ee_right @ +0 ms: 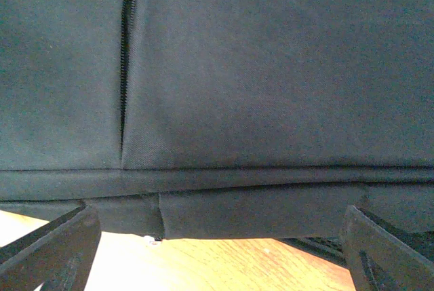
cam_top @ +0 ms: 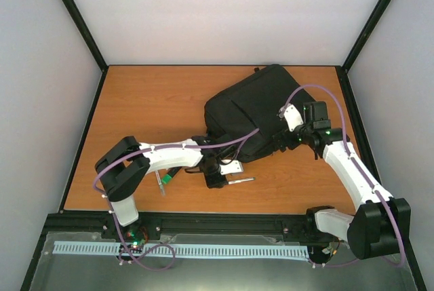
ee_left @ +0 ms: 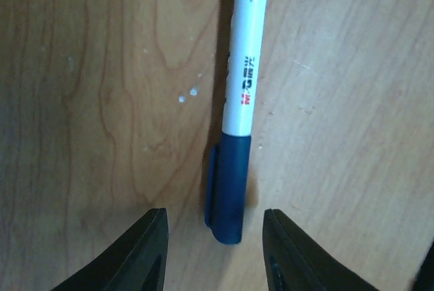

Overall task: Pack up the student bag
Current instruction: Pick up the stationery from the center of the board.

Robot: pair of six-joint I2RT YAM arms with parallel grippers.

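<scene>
Right now the left gripper (ee_left: pixel 213 226) stands low over the table (cam_top: pixel 156 101) near the middle of its near edge. Its jaws are partly open on either side of a pen (ee_left: pixel 244 87), with a gap on both sides, so nothing is held. The student bag (cam_top: pixel 261 111) lies flat on the far right part of the table, just beyond that pen. The right gripper (ee_right: pixel 218 216) faces the bag's near right edge with its jaws spread wide and empty, and only black fabric and a zip (ee_right: pixel 127 53) show ahead of it. The likeliest trouble is the hold on the pen. The fingers bracket only its dark blue cap (ee_left: pixel 227 189) at the very end, so closing there could let the long white barrel swing down, or the round body could roll away if one finger meets it first. A grip on the cap alone might also pull the cap off. On the right, the zip looks closed from this angle, though I cannot tell for sure. Soft cloth may simply slide or bunch under a push, leaving no mouth for the pen.
</scene>
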